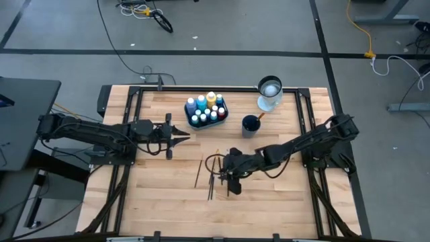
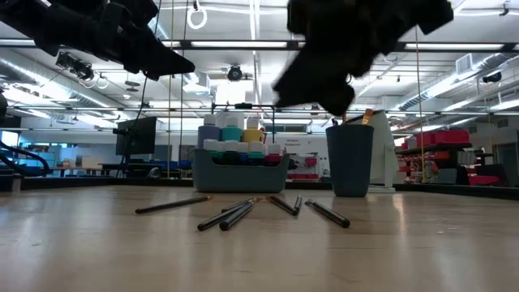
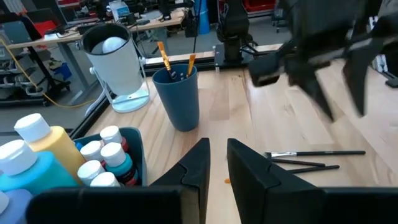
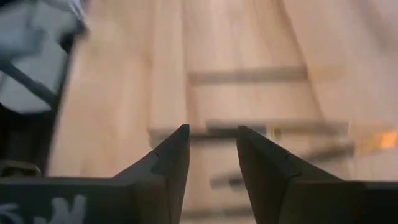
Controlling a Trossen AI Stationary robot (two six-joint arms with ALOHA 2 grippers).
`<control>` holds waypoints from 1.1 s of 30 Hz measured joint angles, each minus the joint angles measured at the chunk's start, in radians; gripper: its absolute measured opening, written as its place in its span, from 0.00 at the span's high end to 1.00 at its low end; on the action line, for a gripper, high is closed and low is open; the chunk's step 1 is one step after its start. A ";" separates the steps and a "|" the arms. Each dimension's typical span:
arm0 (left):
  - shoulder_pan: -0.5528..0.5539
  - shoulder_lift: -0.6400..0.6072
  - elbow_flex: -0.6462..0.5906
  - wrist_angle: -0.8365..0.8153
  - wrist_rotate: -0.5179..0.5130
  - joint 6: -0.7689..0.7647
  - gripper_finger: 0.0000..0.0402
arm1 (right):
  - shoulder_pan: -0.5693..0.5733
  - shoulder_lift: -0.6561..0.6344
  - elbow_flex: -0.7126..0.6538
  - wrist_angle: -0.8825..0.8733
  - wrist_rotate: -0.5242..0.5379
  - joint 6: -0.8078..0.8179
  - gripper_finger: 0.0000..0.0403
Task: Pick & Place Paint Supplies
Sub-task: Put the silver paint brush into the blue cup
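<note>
On wooden table (image 1: 282, 195), brushes (image 2: 235, 212) lie scattered

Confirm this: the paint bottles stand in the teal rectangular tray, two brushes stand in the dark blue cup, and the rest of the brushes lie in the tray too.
One thing is wrong. The remaining thin dark-handled brushes lie loose on the wooden table, not in the teal rectangular tray; the high view shows this. The small paint bottles do stand in the tray, and the left wrist view shows two brushes upright in the dark blue cup.
</note>
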 joint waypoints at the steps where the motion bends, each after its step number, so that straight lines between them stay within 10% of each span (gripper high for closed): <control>1: 0.000 0.000 0.000 -0.001 0.000 0.008 0.84 | -0.003 0.011 0.000 -0.035 -0.011 0.020 0.66; 15: 0.000 0.000 0.000 -0.001 0.000 0.033 0.84 | -0.094 0.078 0.000 -0.245 -0.077 0.146 0.46; 33: 0.000 0.000 0.000 -0.001 0.001 0.037 0.84 | -0.141 0.165 0.002 -0.206 -0.116 0.173 0.49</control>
